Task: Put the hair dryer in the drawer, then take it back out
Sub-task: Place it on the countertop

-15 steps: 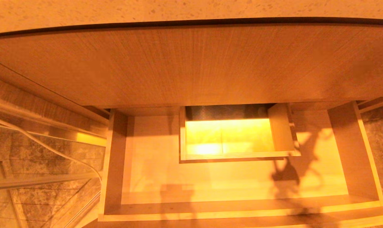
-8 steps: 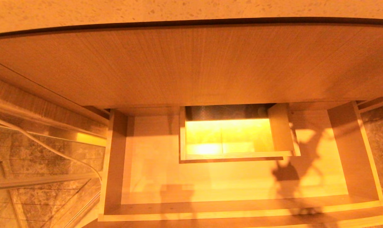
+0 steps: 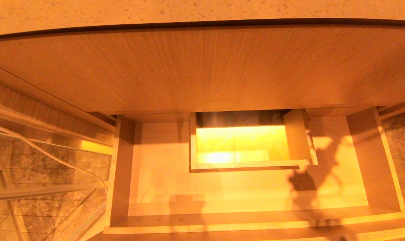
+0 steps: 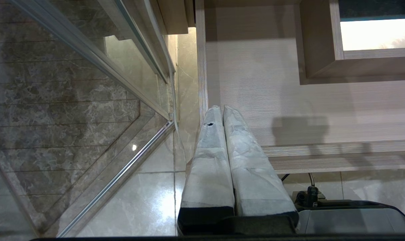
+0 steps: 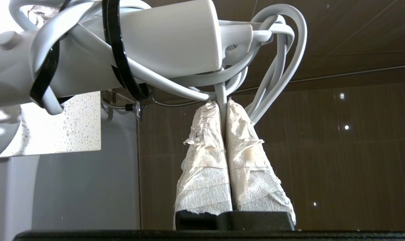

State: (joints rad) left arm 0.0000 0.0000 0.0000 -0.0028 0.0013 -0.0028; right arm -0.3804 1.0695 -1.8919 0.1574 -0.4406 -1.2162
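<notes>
Carrying the hair dryer (image 5: 162,36), the right end effector (image 5: 222,107) is clenched on its cord; next it must lower beyond into the open drawer (image 3: 122,167).

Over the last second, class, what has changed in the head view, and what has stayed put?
Only the arm's shadow on the drawer floor crept a little toward the front edge. The drawer remains open and empty, its boxed cut-out unmoved.
</notes>
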